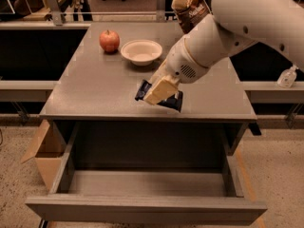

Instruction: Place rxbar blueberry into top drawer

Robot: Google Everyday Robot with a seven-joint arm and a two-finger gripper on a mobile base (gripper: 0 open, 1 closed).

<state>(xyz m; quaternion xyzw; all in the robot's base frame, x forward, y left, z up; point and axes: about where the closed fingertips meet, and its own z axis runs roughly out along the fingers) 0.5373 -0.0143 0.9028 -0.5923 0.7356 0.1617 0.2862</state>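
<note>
While the gripper (159,91) hangs low over the front part of the table (95,89), its pale fingers look closed across the bar (173,101). The dark wrapper sticks out on both sides of them. The bar is lifted clear of the tabletop. It sits near the table's front edge, tilted, and not yet over the drawer (142,212). The drawer stands pulled open below and in front, its inside bare as far as can be seen.

Farther back on the table are a bowl (141,51) and an apple (109,41), both well apart from the gripper. A chip bag (190,6) stands behind the arm. A box (40,151) sits on the floor to the left of the drawer.

The likely trouble is the grip: a flat, slick wrapper held at an angle could slip or swing as the arm carries it forward and down. If the bar drags across the table edge it may be knocked loose and drop short, onto the edge or the floor. Letting go too high or too far forward could send it off the drawer's front panel.
</note>
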